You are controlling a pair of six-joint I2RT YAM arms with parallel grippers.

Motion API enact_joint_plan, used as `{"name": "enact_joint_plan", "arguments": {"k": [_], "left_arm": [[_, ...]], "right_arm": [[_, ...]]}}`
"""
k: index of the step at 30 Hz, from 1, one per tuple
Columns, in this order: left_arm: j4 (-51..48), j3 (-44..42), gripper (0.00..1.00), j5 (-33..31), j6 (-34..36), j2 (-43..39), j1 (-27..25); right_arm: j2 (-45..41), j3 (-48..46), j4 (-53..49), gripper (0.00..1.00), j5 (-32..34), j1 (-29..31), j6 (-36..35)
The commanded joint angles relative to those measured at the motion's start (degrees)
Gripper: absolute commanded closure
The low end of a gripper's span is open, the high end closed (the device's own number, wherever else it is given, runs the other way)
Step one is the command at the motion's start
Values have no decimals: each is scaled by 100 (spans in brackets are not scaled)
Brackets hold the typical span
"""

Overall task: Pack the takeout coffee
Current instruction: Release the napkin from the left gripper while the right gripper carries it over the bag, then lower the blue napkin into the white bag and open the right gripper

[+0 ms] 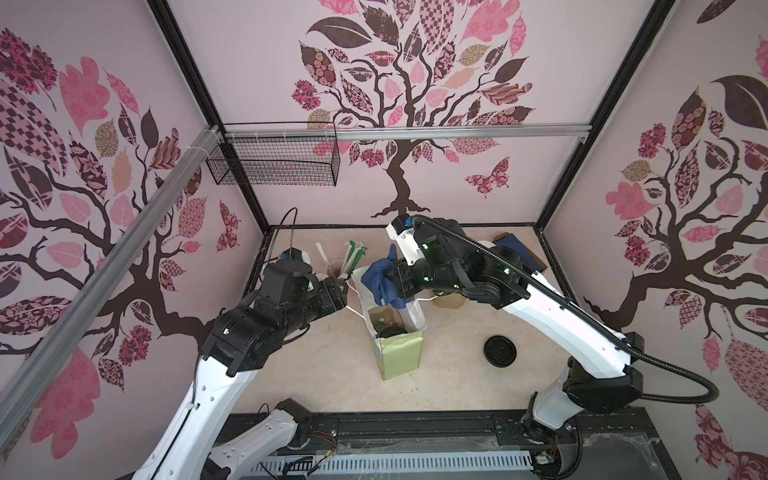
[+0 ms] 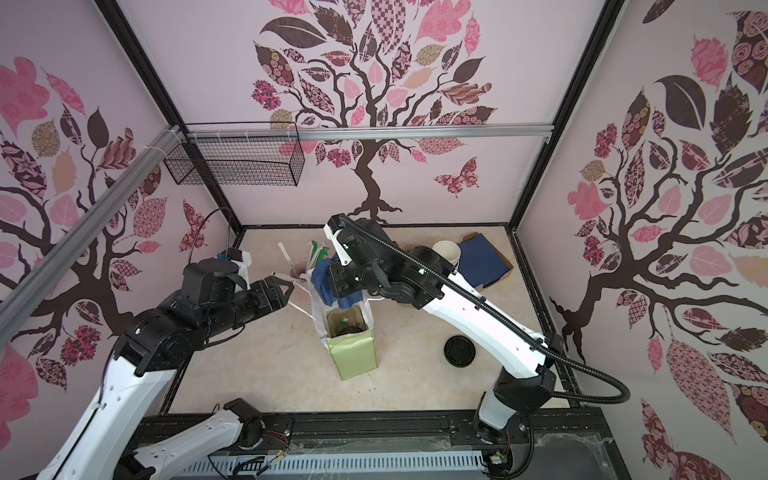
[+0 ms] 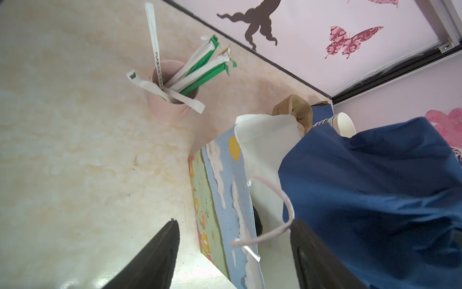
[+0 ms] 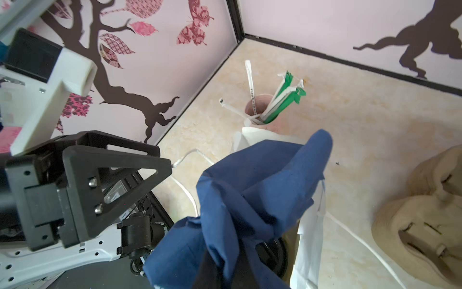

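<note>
- Wire basket [image 1: 274, 160]: hangs on the back rail, upper left of both top views.
- Left pincer [image 1: 340, 289]: left of centre, just beside the bag's mouth. Its fingers [image 3: 155, 257] stand wide apart and clamp nothing. In the left wrist view the bag's white handle loop [image 3: 282, 225] shows in the gap between them.
- Pink cup [image 3: 167, 107]: on the desk [image 1: 311, 374] behind the left pincer, holding wrapped straws, some white and some green.
- Paper bag [image 1: 399, 353]: upright at the centre of the desk with its mouth open, pale green face toward the camera.
- Takeout coffee [image 1: 390, 331]: inside the bag, low down. Its black lid and a bit of green show through the mouth.
- Right pincer [image 1: 390, 286]: over the far edge of the bag's mouth, clamped tight on a blue cloth [image 1: 380, 278] that hangs bunched above the opening.
- Loose black lid [image 1: 500, 350]: flat on the desk, right of the bag and well apart from it.
- Stack of lidless cups [image 2: 446, 251]: upper right of the desk, partly behind the right arm.
</note>
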Motion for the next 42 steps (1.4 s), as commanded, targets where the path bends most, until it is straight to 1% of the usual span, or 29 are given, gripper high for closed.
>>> {"name": "enact_joint_plan", "arguments": {"k": [1, 4, 8, 11, 14, 18, 22, 26, 32, 33, 36, 38, 40, 41, 42], "left_arm": [[534, -295, 29, 641, -198, -65, 233], [628, -345, 34, 709, -120, 27, 246], [742, -489, 47, 791, -124, 27, 255], [751, -536, 55, 791, -124, -19, 255], [701, -543, 57, 790, -115, -66, 255], [623, -536, 58, 750, -113, -122, 257], [539, -536, 62, 666, -131, -189, 263], [468, -557, 69, 637, -133, -220, 263], [455, -623, 70, 641, -171, -288, 263], [459, -639, 71, 646, -173, -293, 263], [460, -650, 71, 658, -164, -292, 263], [468, -665, 72, 651, -159, -283, 261], [490, -684, 73, 650, -175, -282, 263], [491, -681, 74, 650, -180, -282, 263], [491, -685, 74, 655, -176, -277, 263]], "right_arm": [[238, 255, -415, 100, 100, 30, 414], [435, 345, -515, 100, 163, 30, 605], [764, 585, -817, 100, 388, 29, 819], [941, 618, -882, 100, 466, 30, 901], [1102, 622, -753, 100, 405, 28, 912], [1345, 602, -681, 100, 513, 30, 984], [1511, 375, -604, 100, 563, 21, 1047], [1536, 23, -321, 100, 532, 21, 1026], [1741, -296, -38, 100, 510, -40, 968], [1775, -305, 3, 98, 507, -49, 937], [1919, -244, 47, 84, 467, -82, 897], [1984, -232, 92, 69, 431, -108, 865], [2035, -143, 49, 57, 432, -119, 841], [2045, -66, -3, 53, 451, -119, 831], [2032, 0, -42, 51, 451, -119, 827]]}}
